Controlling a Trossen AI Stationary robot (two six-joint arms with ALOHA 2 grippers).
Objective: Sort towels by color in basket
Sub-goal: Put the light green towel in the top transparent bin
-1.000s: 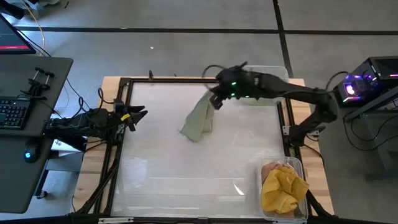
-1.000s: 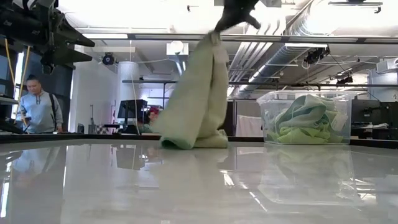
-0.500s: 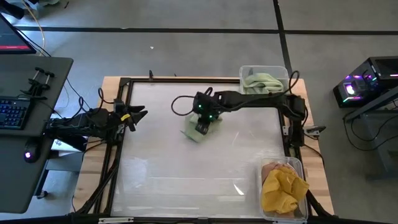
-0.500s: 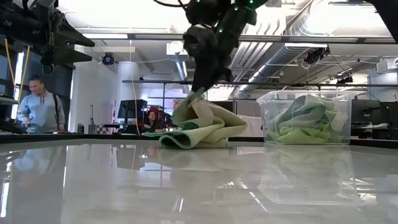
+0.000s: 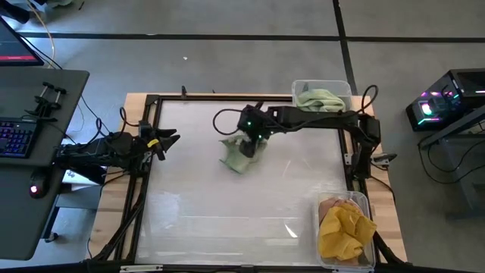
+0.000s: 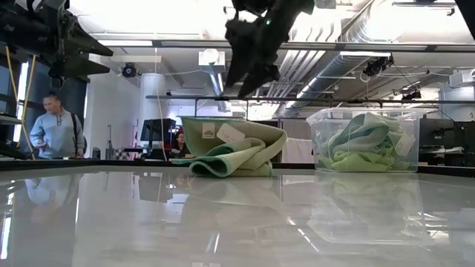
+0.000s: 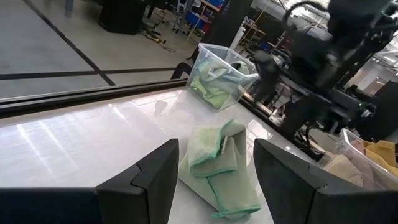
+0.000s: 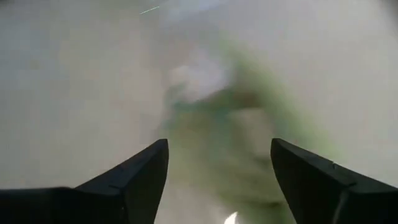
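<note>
Right gripper [image 5: 252, 139] released, fingers apart, above pale green towel [image 5: 239, 154] crumpled on table [image 5: 227, 220] centre. Bin [image 5: 322, 98] at 1 o'clock. Left gripper [image 5: 168, 139] parked at 9 o'clock, fingers apart.

The right arm reaches out long from the right side toward the middle of the surface [image 5: 197, 220]. Its right tool [image 5: 252, 142] hangs in the air, up off the surface, and points down. Its two fingers [image 8: 134, 180] are spread wide apart and hold nothing. The left arm waits at the left edge of the surface. Its left tool [image 5: 168, 139] points toward the middle, raised and level, and its two fingers [image 7: 155, 180] are apart too.
</note>
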